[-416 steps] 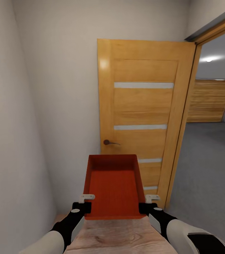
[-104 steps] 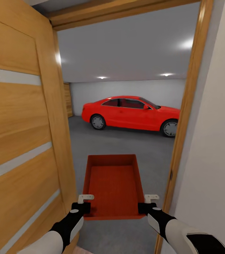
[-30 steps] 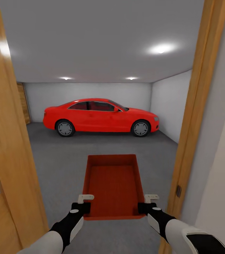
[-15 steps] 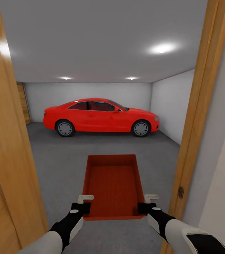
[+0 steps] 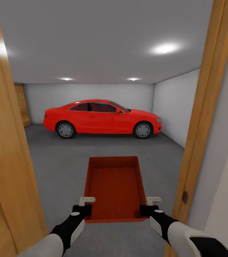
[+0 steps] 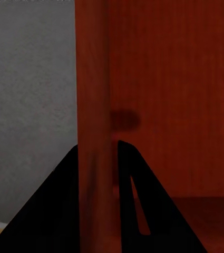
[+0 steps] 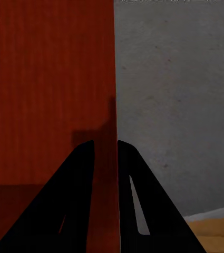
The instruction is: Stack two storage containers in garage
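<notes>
I hold one orange-red storage container (image 5: 114, 187) level in front of me, in the doorway of the garage. My left gripper (image 5: 86, 206) is shut on its left wall near the near corner, and my right gripper (image 5: 148, 206) is shut on its right wall. In the left wrist view that wall (image 6: 93, 105) runs between the two dark fingers (image 6: 64, 211). The right wrist view has the other wall (image 7: 109, 79) pinched between its fingers (image 7: 135, 200). The container is empty. Below and ahead lies the grey concrete floor (image 5: 64, 157).
An orange-wood door (image 5: 1, 150) stands open close on my left, and the door frame (image 5: 203, 117) is close on my right. A red car (image 5: 101, 119) is parked across the far end of the garage. A wooden panelled door (image 5: 22, 105) shows at far left.
The view has crept forward through the doorway, so the door and frame slide outward. The container stays held the same way in both grippers.
</notes>
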`<state>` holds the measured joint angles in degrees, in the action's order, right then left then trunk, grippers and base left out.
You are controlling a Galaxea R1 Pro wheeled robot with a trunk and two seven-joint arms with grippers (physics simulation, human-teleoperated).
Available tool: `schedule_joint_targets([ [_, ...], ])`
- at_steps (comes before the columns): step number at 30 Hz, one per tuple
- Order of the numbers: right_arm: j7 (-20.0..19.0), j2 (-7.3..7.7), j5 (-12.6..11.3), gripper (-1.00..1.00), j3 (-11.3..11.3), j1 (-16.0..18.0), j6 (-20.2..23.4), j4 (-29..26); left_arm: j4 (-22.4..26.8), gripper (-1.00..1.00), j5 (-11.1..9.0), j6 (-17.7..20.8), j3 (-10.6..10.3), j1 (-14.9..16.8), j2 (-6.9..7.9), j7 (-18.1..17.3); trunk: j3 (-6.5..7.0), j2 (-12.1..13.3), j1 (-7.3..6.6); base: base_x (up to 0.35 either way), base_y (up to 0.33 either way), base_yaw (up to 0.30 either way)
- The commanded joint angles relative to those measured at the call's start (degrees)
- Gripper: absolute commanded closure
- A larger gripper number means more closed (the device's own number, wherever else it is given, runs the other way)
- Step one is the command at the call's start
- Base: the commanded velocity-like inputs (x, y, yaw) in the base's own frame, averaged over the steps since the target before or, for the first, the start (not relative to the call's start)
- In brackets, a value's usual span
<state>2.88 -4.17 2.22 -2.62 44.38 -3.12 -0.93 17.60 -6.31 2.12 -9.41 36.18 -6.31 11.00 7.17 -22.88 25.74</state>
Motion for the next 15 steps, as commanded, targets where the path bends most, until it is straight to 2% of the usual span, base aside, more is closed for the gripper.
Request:
schedule_joint_targets([
  [1,0.5,0.02,-0.1,1.0,0.1,0.0,-0.2,0.1,0.3,1.0,-0.3,0.3,-0.2,0.0,0.07,0.6,-0.02,0.0,0.05,0.244,0.0,0.0],
  [13,0.6,0.04,0.1,1.0,-0.1,0.0,-0.1,0.1,0.2,1.0,-0.2,0.3,-0.1,0.0,0.07,0.6,-0.02,0.0,0.05,0.306,0.0,0.0],
  [14,1.2,0.04,-3.0,1.0,1.4,0.0,-0.1,0.1,0.2,1.0,2.2,0.3,2.6,0.0,0.07,0.6,-0.02,0.0,0.05,0.319,0.0,0.0],
  [15,1.2,0.04,-3.0,1.0,1.4,0.0,-0.1,0.1,0.2,1.0,2.2,0.3,2.6,0.0,0.07,0.6,-0.02,0.0,0.05,0.319,0.0,0.0],
])
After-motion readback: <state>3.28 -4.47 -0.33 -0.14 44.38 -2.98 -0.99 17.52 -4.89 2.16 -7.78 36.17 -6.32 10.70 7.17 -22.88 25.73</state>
